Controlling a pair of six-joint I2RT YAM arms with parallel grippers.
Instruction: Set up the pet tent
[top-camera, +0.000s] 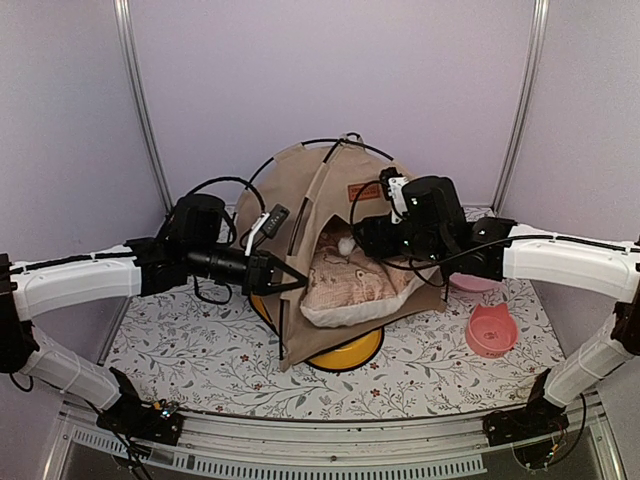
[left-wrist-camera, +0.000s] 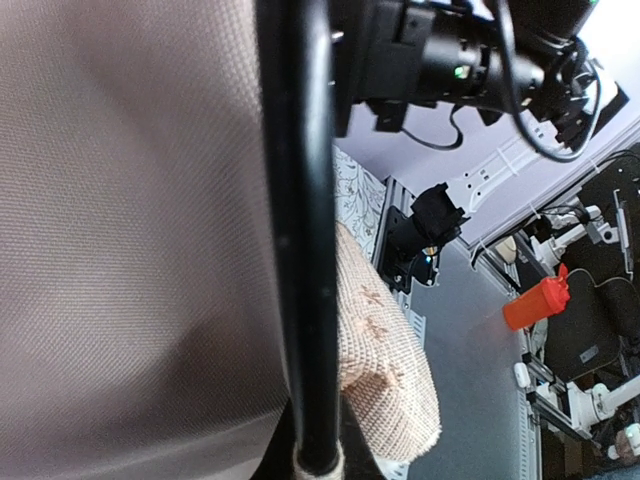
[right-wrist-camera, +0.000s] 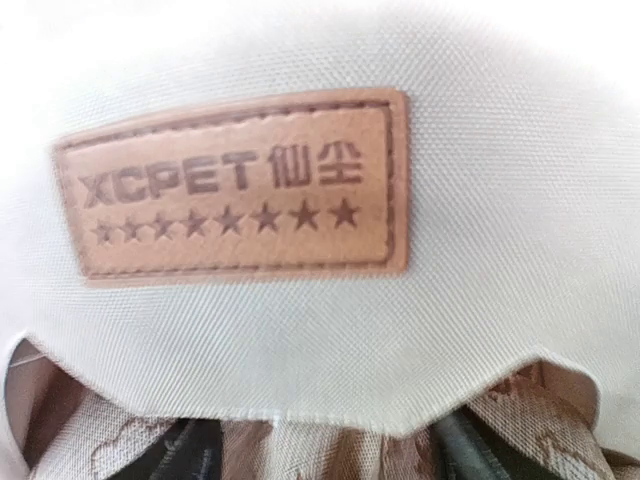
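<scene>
I have two grippers on one pet tent (top-camera: 300, 195), which stands upright on the flowered table (top-camera: 190, 350), between my two arms.

My left gripper (top-camera: 292, 282) has its fingers pressed together right at the tent's front left edge. Tan fabric fills the left wrist view on one side. One black pole (left-wrist-camera: 300, 240) runs straight across that view, very close, with a pale tip at its lower end. I cannot tell whether the pole itself is pinched.

My right gripper (top-camera: 362, 236) sits at the top of the tent's doorway. Its two dark fingers (right-wrist-camera: 190, 450) are spread apart and show only partly under the flap's edge. Nothing is clamped between them. Just above them on the flap is one brown label (right-wrist-camera: 235, 185), stamped XCPET over a row of stars. One white pompom (top-camera: 346, 244) hangs just beside this gripper, on the side toward my left one.

Below and ahead of my right gripper, one pinkish patterned cushion (top-camera: 360, 285) bulges out of the doorway. One yellow tray (top-camera: 352, 352) pokes out from under the tent's front, lower than both grippers.

Out past my right gripper, away from the tent, I count two pink bowls. One (top-camera: 490, 332) is in plain sight. The other (top-camera: 472, 285) is mostly hidden behind my right forearm.
</scene>
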